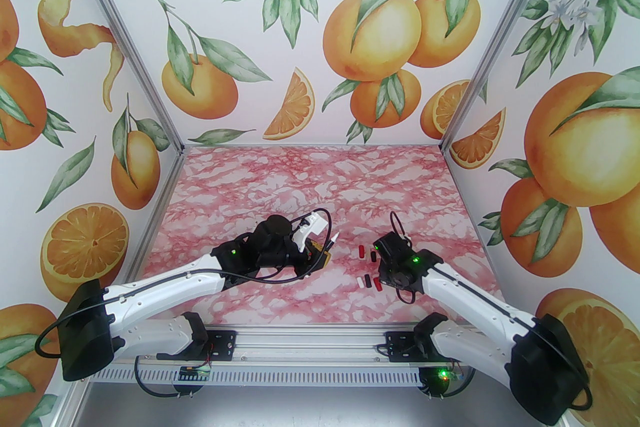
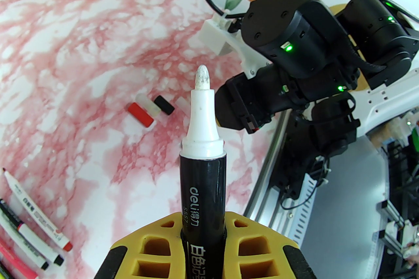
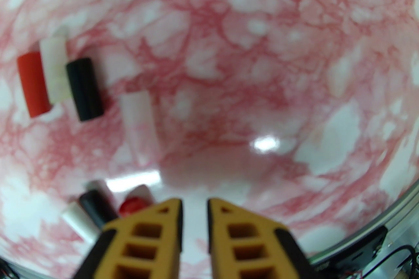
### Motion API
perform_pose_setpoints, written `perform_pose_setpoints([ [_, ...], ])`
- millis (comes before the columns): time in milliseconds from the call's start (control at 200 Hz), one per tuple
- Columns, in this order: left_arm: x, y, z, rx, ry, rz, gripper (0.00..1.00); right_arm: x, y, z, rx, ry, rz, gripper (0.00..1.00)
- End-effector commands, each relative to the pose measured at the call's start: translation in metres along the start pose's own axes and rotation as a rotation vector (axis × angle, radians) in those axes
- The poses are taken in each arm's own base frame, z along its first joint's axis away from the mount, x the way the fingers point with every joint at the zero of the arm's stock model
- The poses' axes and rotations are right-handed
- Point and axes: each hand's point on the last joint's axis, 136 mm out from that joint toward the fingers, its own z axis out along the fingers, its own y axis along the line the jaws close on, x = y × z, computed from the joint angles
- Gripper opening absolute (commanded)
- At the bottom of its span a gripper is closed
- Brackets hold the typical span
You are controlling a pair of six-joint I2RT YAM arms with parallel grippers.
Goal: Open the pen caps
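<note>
Seven pen caps (image 3: pixel 84 89) on table (image 3: pixel 262 75); left gripper (image 2: pixel 203 218) grips a marker (image 2: pixel 203 169).

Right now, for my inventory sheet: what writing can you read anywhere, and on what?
"deli", with Chinese characters beside it: black marker in the left gripper.
"白色记", cut off below: same marker.
Code under "deli": too small to be sure.
Print on the loose markers: too small to read.

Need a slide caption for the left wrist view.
Left hand shut on an uncapped black marker, white tip exposed; red cap and black cap lie on the marble table beyond.
</note>
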Motion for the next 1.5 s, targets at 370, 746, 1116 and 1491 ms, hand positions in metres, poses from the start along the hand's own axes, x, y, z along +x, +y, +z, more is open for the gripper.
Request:
perform_pose_setpoints([
  [370,-0.001,0.003,0.007,0.008,-0.009,-0.015,0.04,-0.003,0.008,0.013,0.015,0.010,-0.037,0.18],
  [746,0.004,0.007,0.015,0.002,0.016,-0.046,0.05,-0.005,0.012,0.015,0.011,0.012,-0.050,0.26],
  [1116,0.014,0.024,0.026,-0.069,0.034,-0.119,0.05,-0.011,0.016,0.008,-0.015,-0.018,-0.051,0.26],
  [1491,0.027,0.077,0.045,-0.313,0.028,-0.231,0.05,-0.029,0.026,-0.024,-0.107,-0.120,-0.068,0.33],
])
